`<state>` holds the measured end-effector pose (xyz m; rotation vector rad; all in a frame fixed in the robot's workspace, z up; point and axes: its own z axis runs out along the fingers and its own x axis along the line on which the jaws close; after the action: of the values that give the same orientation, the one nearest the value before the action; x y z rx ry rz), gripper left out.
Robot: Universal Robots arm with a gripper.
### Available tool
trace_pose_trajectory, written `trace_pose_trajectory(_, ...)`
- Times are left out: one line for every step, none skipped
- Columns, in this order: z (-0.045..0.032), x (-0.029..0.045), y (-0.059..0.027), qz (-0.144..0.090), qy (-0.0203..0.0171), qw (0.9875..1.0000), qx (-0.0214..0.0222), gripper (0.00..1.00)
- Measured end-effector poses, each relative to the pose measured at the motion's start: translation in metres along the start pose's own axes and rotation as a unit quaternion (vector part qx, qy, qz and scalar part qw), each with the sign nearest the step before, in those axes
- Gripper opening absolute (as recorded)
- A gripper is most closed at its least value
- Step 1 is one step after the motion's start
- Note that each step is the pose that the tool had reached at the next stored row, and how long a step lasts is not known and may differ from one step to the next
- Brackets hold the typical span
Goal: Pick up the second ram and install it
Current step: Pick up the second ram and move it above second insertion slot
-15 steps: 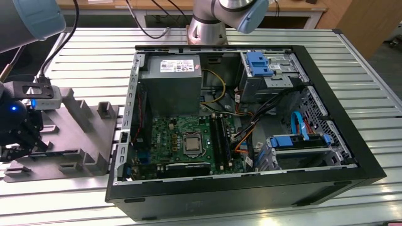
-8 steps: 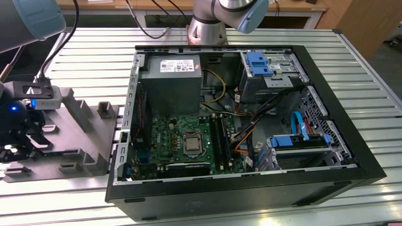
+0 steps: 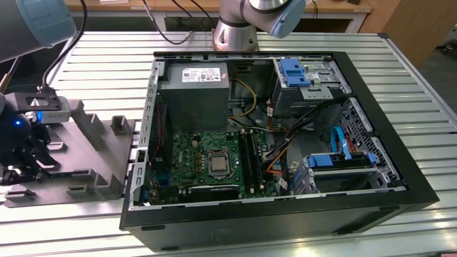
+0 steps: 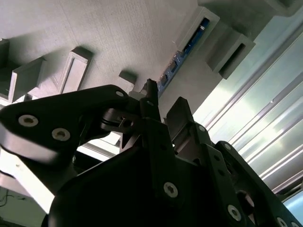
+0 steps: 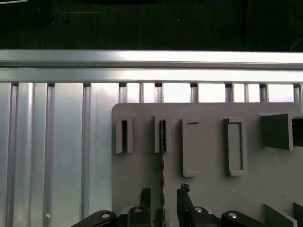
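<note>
The second ram (image 5: 162, 161) stands on edge in a slot of the grey holder plate (image 5: 208, 189), seen edge-on as a thin dark strip. In the second wrist view the ram (image 4: 185, 48) shows its blue-green board running out of the slot toward my fingers. My gripper (image 5: 163, 195) is open, with one fingertip on each side of the ram's near end and a gap on both sides. In the second wrist view the gripper (image 4: 164, 94) also straddles that end. In the exterior view the gripper (image 3: 16, 160) hangs over the holder plate (image 3: 93, 155) at the exterior view's left.
An open computer case (image 3: 286, 214) lies beside the holder, with the green motherboard (image 3: 192, 155) and black memory slot rails (image 3: 250, 152) inside. A power supply (image 3: 194, 91), cables and blue drive brackets (image 3: 294, 72) crowd the case. The slatted metal table (image 3: 107, 69) surrounds everything.
</note>
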<state>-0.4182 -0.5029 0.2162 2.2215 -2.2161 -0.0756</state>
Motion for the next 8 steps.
trace_pose_trajectory(0.0010,0.0000,0.0000,-0.007,0.0003,1.0000,-0.0001,0.36)
trace_pose_trajectory(0.0021,0.0000,0.0000,-0.012,0.0004,0.9999,-0.0001,0.36)
trace_pose_trajectory(0.0030,0.0001,0.0003,-0.015,0.0005,0.9999,-0.0002,0.36)
trace_pose_trajectory(0.0038,0.0001,0.0008,-0.017,0.0007,0.9998,-0.0003,0.36)
trace_pose_trajectory(0.0045,0.0001,0.0014,-0.019,0.0007,0.9998,-0.0004,0.36)
trace_pose_trajectory(0.0054,0.0001,0.0018,-0.019,0.0007,0.9998,-0.0003,0.36)
trace_pose_trajectory(0.0071,0.0002,0.0022,-0.020,0.0006,0.9998,-0.0002,0.36)
trace_pose_trajectory(0.0088,0.0002,0.0025,-0.020,0.0007,0.9998,-0.0002,0.36)
